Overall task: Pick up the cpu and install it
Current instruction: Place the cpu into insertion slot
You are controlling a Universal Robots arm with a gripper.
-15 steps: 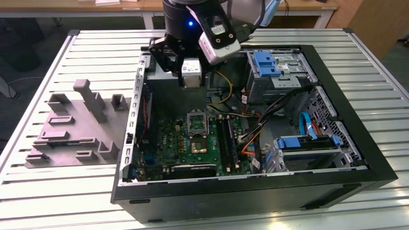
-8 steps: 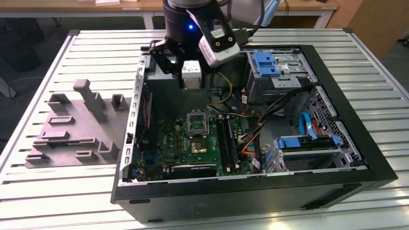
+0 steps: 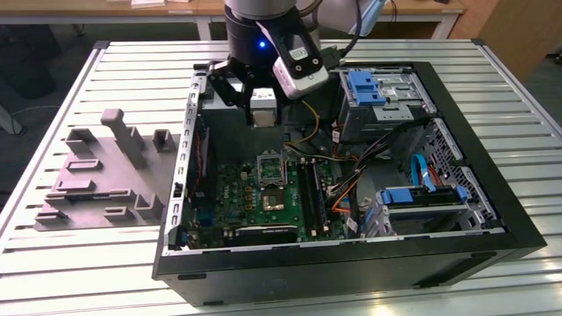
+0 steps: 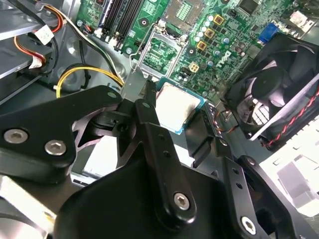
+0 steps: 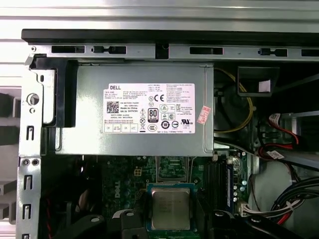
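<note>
The cpu (image 4: 175, 105), a small flat square chip with a pale silvery top, hangs level between my black fingers (image 4: 147, 115). In the first wrist view the cpu (image 5: 170, 208) sits well above the board. My gripper (image 3: 262, 110) is shut on the chip's edges, above the motherboard (image 3: 255, 197) inside the open computer case (image 3: 491, 197). The socket (image 3: 271, 168) with its metal frame lies lower on the board, nearer the camera in the exterior view. The socket (image 4: 162, 50) stands open with nothing in it.
A big grey power supply (image 5: 134, 109) with a white label lies just beyond the gripper. A black fan (image 4: 274, 94), yellow cables (image 4: 84, 74) and blue drive cages (image 3: 364, 85) crowd the case. A grey parts fixture (image 3: 97, 178) lies on the slatted table at the exterior view's left.
</note>
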